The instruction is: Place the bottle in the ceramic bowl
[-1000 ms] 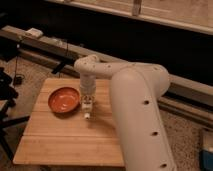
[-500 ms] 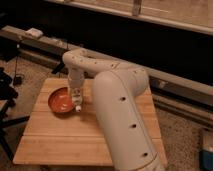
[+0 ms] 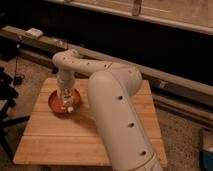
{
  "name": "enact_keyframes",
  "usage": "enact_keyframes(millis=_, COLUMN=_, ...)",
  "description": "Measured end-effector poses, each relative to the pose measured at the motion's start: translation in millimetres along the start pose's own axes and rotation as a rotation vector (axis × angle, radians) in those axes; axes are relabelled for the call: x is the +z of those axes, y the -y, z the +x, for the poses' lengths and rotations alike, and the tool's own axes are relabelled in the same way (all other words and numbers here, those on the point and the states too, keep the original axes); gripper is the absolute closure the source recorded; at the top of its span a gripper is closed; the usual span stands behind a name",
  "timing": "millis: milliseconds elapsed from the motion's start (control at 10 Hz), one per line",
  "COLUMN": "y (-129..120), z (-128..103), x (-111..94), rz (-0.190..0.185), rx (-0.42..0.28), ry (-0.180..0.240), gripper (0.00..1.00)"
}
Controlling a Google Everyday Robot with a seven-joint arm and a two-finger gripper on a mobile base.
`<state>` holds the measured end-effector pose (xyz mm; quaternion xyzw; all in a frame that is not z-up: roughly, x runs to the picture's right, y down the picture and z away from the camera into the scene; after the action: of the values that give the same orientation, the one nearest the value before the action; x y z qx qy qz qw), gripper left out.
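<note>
The orange-red ceramic bowl (image 3: 56, 104) sits on the left part of the wooden table (image 3: 60, 142). My gripper (image 3: 67, 98) hangs straight down over the bowl, at the end of my white arm (image 3: 115, 100) that reaches in from the front right. It is opening around the small white bottle (image 3: 69, 106), which points down with its lower end inside the bowl's rim, at or just above the bowl's floor. The gripper hides part of the middle of the bowl.
A long dark ledge (image 3: 165, 82) runs behind the table, with a small white box (image 3: 34, 33) on its left end. A black stand (image 3: 6, 95) is at the table's left. A blue and white object (image 3: 206, 150) lies on the floor at the right.
My gripper has carried the bottle leftward from the table's middle to over the bowl.
</note>
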<state>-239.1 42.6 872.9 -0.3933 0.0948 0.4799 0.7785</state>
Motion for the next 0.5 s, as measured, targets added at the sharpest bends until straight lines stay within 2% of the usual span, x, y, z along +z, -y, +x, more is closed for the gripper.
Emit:
enact_keyframes(millis=300, y=-4.1, z=-8.4, x=2.8, rz=-0.021, rx=-0.006, ry=0.037, gripper=0.3)
enact_keyframes(millis=400, y=-5.7, z=-9.0, x=3.0, rz=-0.057, rx=-0.021, ry=0.072, gripper=0.21)
enact_keyframes(millis=500, y=-4.7, z=-9.1, x=2.6, rz=-0.072, rx=-0.028, ry=0.091, gripper=0.2)
